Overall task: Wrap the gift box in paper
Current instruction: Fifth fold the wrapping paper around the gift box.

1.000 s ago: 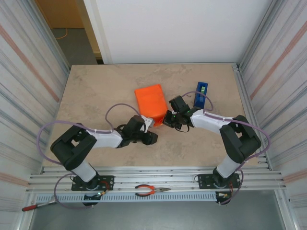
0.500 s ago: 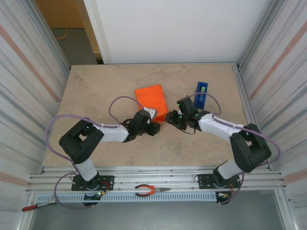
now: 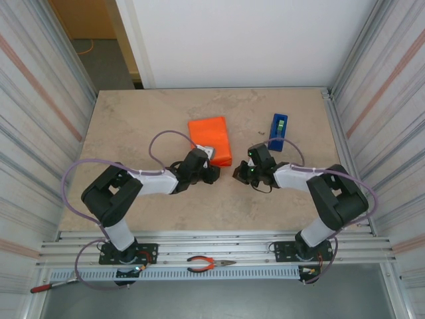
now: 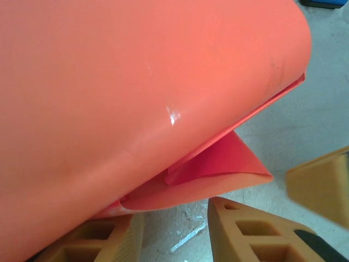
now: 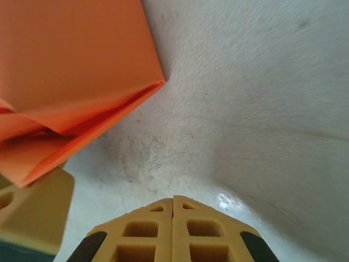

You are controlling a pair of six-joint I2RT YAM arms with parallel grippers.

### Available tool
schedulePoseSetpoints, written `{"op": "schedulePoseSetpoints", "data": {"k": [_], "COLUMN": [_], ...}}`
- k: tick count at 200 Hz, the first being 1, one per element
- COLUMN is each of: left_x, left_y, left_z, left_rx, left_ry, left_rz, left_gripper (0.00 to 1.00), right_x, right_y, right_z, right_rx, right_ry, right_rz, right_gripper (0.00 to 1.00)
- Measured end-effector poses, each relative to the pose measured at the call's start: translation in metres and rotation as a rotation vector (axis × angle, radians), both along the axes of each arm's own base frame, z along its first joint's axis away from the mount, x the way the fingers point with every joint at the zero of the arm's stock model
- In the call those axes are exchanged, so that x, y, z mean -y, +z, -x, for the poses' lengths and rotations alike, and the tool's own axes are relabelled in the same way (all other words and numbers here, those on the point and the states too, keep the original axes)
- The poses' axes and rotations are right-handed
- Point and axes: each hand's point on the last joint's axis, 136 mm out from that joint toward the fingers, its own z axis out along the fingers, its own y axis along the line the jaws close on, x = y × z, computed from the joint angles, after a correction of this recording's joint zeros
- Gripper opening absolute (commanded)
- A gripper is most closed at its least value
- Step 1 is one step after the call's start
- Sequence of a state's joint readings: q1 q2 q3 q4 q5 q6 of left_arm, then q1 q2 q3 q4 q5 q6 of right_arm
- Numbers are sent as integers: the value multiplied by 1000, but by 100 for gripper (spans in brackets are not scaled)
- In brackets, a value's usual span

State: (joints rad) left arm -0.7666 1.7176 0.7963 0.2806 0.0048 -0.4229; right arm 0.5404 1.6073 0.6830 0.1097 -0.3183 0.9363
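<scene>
Left hand sat half spread with the gift box right in front of it and the paper hanging loose just past its fingertips, right hand pressed together nearby touching nothing, so I'd have creased that flap flat before pinching.

orange paper folded over gift box, mid-table; end flap loose
</scene>
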Motion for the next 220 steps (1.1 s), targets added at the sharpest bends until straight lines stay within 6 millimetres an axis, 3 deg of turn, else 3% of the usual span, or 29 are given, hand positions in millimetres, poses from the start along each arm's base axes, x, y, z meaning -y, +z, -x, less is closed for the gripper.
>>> {"op": "schedulePoseSetpoints", "data": {"k": [44, 81, 99, 121, 158, 185, 220], "left_x": [0, -2, -6, -12, -33, -46, -44], "left_y": [0, 7, 21, 52, 97, 106, 102], "left_z": [0, 1, 3, 2, -17, -32, -41], "left_rx": [-9, -21, -20, 13, 76, 100, 139], "left_ry": [0, -3, -8, -17, -18, -36, -118], "left_rz": [-7, -6, 13, 58, 120, 95, 22], "left_gripper": [37, 40, 45, 51, 68, 76, 84], "right_x": [-25, -39, -44, -46, -46, -45, -46], "right_y": [-15, -12, -7, -3, 2, 3, 9], "right_z": [-3, -29, -40, -50, -59, -63, -67], "right_rx": [12, 69, 92, 102, 106, 100, 99], "right_ry": [40, 18, 11, -1, -8, -6, -2], "right_rz": [-29, -60, -75, -92, -120, -134, -152], "right_gripper": [0, 0, 0, 0, 0, 0, 0]}}
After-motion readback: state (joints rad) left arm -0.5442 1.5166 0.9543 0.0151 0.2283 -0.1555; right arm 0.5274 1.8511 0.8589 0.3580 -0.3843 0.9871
